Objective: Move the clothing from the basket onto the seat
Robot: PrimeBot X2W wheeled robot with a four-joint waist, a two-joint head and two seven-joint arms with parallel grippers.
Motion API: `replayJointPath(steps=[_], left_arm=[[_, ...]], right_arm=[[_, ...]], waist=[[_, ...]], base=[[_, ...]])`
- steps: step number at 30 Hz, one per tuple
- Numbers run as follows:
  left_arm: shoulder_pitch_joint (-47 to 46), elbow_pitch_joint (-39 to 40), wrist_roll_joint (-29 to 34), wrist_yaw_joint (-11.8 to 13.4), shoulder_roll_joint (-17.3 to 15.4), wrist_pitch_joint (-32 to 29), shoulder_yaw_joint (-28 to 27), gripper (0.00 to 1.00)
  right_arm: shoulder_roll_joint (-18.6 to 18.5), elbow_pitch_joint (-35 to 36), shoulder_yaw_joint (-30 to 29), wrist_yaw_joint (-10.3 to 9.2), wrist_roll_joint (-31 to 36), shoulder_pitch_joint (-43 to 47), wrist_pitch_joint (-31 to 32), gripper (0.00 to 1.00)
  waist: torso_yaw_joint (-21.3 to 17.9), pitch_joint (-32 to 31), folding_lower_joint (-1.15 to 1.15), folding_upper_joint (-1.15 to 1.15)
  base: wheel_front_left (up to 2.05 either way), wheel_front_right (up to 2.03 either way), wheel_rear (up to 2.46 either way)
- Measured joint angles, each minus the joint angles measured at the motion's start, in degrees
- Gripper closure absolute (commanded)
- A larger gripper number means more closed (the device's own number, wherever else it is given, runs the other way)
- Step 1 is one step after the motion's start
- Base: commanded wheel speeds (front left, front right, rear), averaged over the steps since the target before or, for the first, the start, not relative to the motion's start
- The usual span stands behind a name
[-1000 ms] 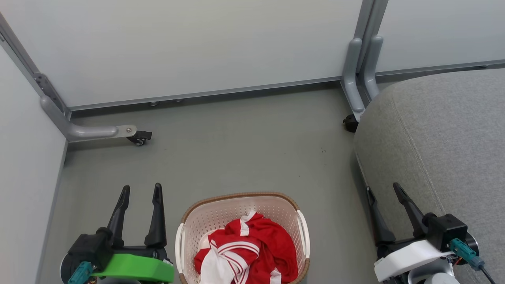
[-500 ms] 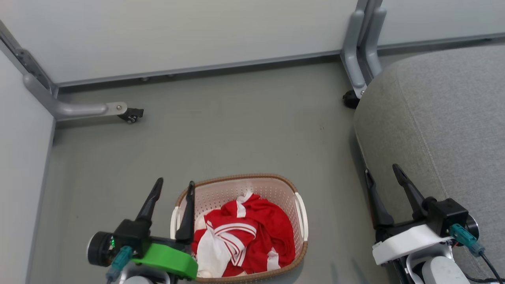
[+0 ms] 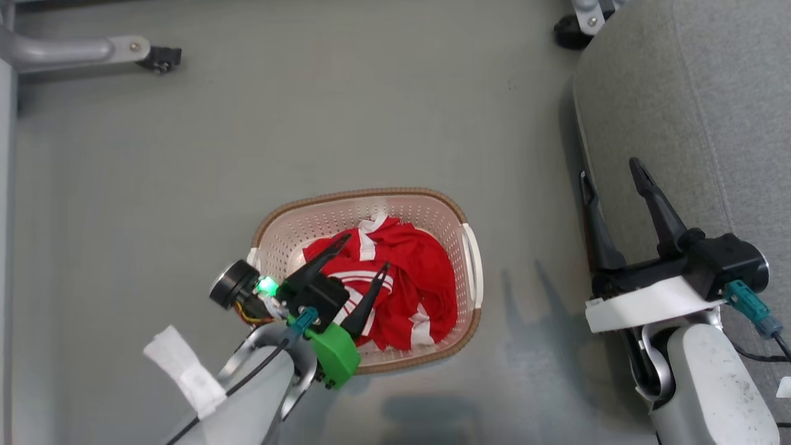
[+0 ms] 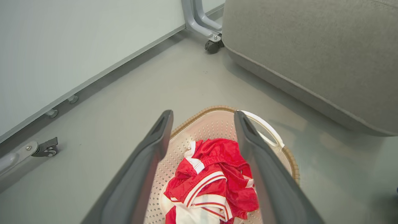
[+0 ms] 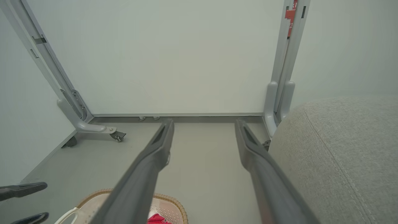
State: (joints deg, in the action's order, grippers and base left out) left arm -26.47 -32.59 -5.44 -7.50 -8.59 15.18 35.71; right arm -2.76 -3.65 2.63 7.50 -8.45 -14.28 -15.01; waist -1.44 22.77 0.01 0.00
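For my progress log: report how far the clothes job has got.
Done: nothing, the clothes lie in the basket. In hand: the left pincer, open, hangs over them. Left: grip them, lift them and carry them onto the seat, beside which the right pincer is open.

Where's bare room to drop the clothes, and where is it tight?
The seat is bare wherever it shows, beside the open right gripper. The floor between the basket and the partition foot is bare too. Tight spot: inside the basket, where the clothing fills much of it under the open left gripper.
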Motion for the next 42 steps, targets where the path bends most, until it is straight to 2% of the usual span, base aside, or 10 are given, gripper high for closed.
replayJointPath(steps=[6, 12, 21, 26, 42], left_arm=[[-10.25, -7.0, 0.32, -0.01, -1.12, 0.01, 9.7, 0.0], [-19.23, -19.02, 2.49, -0.02, -0.93, 0.0, 18.84, 0.0], [-28.9, -30.93, 3.13, -0.02, 1.15, 0.0, 23.72, 0.0], [-32.78, -37.38, 4.05, 2.55, 1.37, -1.11, 24.25, 0.0], [-35.28, -40.6, 3.91, 3.46, 1.32, -1.83, 26.03, 0.0]], right_arm=[[-0.03, 1.76, -0.74, 0.0, 0.12, -2.57, 0.0, 0.0], [-0.03, 3.64, -0.93, 0.0, -1.15, -5.09, 0.0, 0.0], [-0.03, 5.48, -1.16, 0.0, -4.3, -7.95, 0.0, 0.0], [-0.07, 5.5, -0.98, 0.0, -6.65, -8.84, 0.0, 0.0], [-0.04, 7.03, 2.2, 0.0, -9.23, -10.44, 0.0, 0.0]], waist=[[-0.65, 7.47, 0.0, 0.0], [-1.6, 15.03, 0.01, 0.0], [-3.32, 24.8, 0.0, 0.0], [-4.43, 29.09, 0.0, 0.0], [-7.75, 36.7, 0.0, 0.0]], base=[[0.0, 0.0, 0.0], [0.0, 0.0, 0.0], [0.0, 0.0, 0.0], [0.0, 0.0, 0.0], [0.0, 0.0, 0.0]])
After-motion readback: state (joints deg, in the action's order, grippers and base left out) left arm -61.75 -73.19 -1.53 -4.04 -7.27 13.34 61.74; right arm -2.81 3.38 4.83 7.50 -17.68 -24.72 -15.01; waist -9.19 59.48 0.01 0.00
